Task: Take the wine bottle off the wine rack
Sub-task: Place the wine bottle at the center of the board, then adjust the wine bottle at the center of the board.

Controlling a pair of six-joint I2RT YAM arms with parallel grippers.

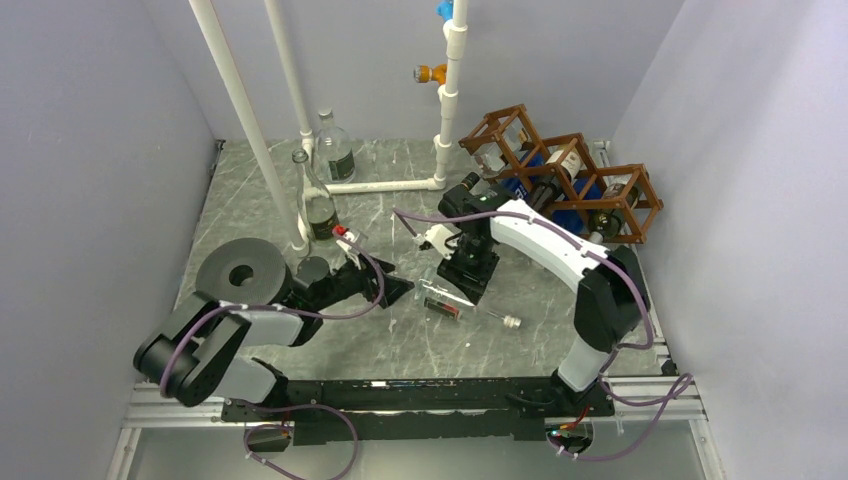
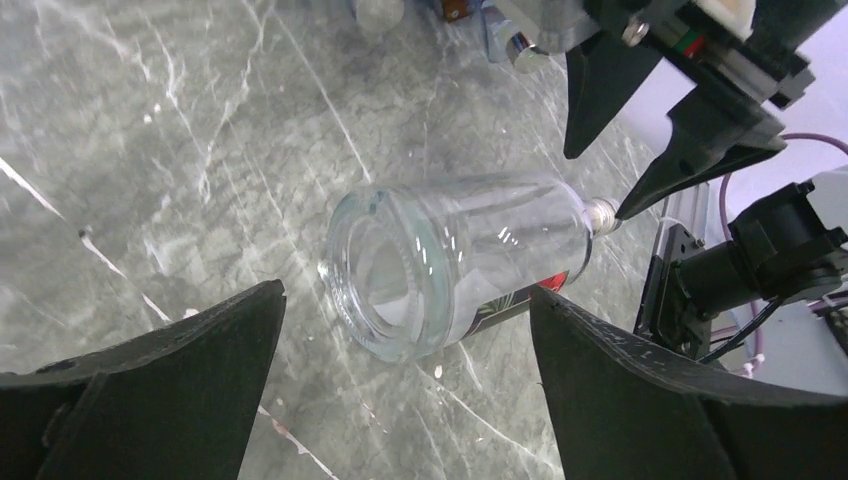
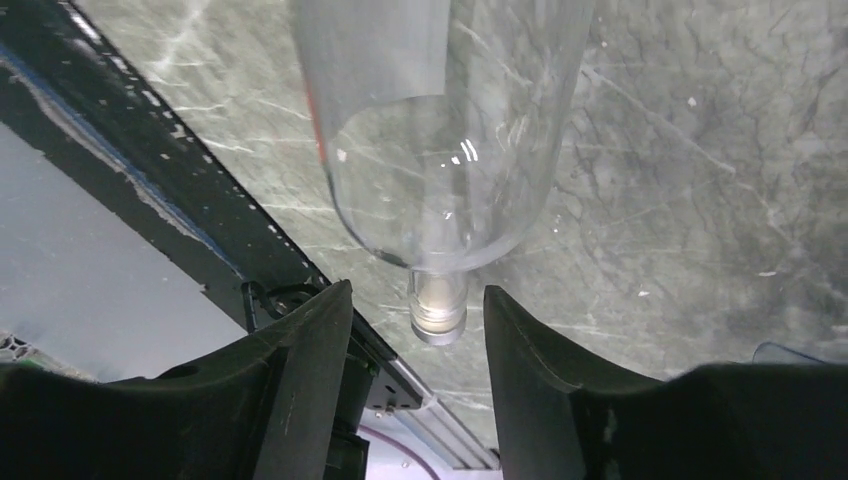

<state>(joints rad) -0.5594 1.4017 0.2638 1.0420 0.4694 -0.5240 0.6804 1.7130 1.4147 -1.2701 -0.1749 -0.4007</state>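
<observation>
I'm in a robot lab test cell here: bare pale walls (image 1: 90, 150) box in a marble-look tabletop (image 1: 400, 340), a black mounting rail (image 1: 400, 395) runs along the near edge with purple cables (image 1: 683, 383) trailing, and white plastic pipes (image 1: 240, 110) and a wine rack (image 1: 541, 152) stand on top.

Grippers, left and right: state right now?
Left gripper: open wide, holding nothing.
Right gripper: open, hovering above the lying wine bottle, not gripping it.

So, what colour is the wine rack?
The wine rack is brown wood, seen best in the top external view.
</observation>
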